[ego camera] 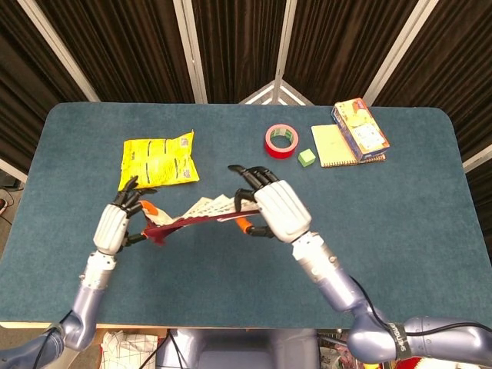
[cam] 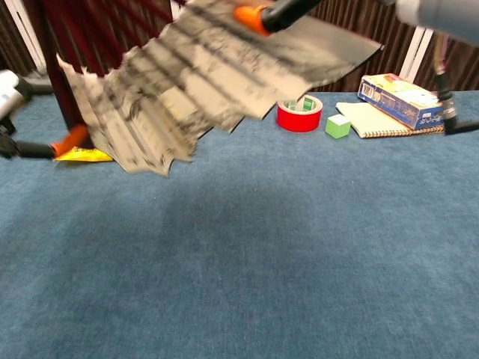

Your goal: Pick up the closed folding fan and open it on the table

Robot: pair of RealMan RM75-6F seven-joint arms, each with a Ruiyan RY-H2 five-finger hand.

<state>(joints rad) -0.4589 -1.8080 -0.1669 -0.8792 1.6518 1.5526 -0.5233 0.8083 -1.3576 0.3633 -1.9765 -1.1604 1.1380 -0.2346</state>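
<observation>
The folding fan point(ego camera: 201, 214) hangs above the table point(ego camera: 400, 215), partly spread between my two hands. Its dark red ribs run from left to right, and pale folds show above them. In the chest view the fan's paper leaf point(cam: 209, 82), painted in ink, fills the upper left and is blurred. My left hand point(ego camera: 115, 223) holds the fan's left end by the paper leaf, an orange fingertip point(cam: 71, 139) showing. My right hand point(ego camera: 277, 207) grips the right end of the ribs, and only one finger point(cam: 281, 10) shows at the top of the chest view.
A yellow snack bag point(ego camera: 157, 161) lies behind my left hand. At the back right are a red tape roll point(ego camera: 280, 141), a green cube point(ego camera: 307, 157), a yellow notepad point(ego camera: 333, 145) and a colourful box point(ego camera: 360, 127) on it. Dark curtains stand behind the table.
</observation>
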